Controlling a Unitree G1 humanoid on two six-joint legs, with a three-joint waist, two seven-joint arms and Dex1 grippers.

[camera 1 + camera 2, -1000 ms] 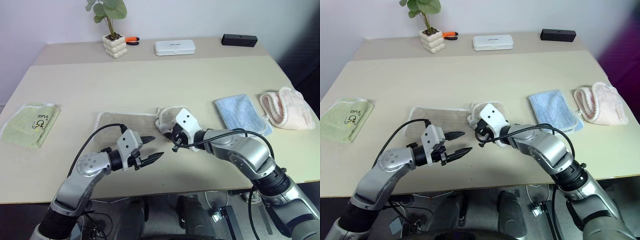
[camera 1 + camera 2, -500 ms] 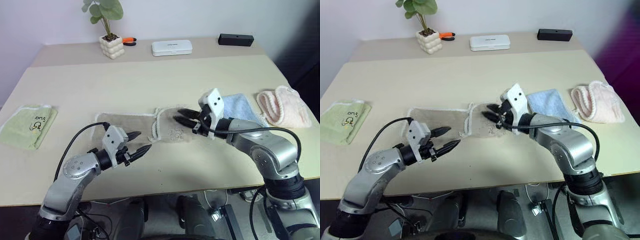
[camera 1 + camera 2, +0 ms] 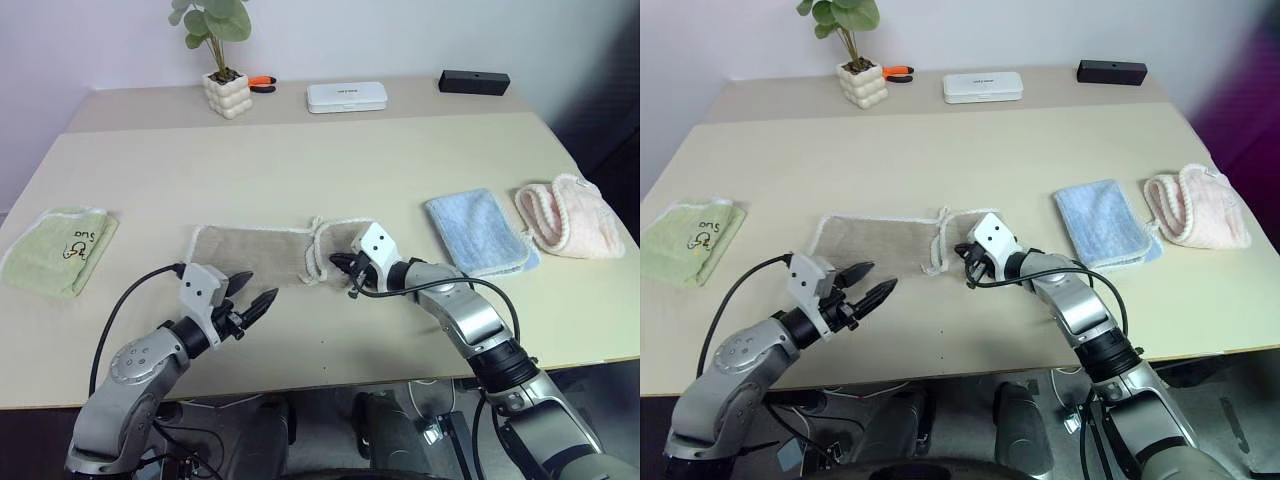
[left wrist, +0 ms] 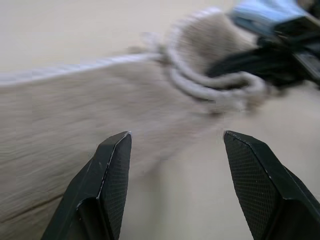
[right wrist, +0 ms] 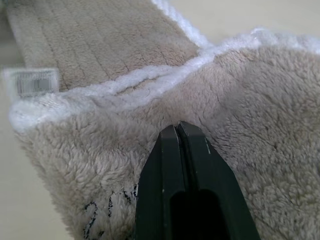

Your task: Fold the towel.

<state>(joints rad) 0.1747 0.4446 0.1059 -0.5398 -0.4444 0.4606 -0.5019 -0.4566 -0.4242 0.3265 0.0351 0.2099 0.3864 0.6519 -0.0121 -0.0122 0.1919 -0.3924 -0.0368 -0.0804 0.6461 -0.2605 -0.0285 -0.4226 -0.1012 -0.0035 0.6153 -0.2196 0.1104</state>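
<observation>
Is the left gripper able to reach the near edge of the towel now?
Probably yes: the left gripper is open right at the towel's near edge, with one finger over the towel.

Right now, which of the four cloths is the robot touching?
The beige towel in the middle; the right fingers press shut into it. The green, blue and pink cloths lie apart.

This looks like an office or a lab room set up for testing. A wide pale beige tabletop (image 3: 300, 160) stands against a plain white wall (image 3: 400, 35). Along its far edge sit a small green plant in a bumpy white pot (image 3: 227, 88), a flat white plastic case (image 3: 347, 96) and a slim black rectangular box (image 3: 474, 82). Folded cloths lie spread out in a row.
</observation>
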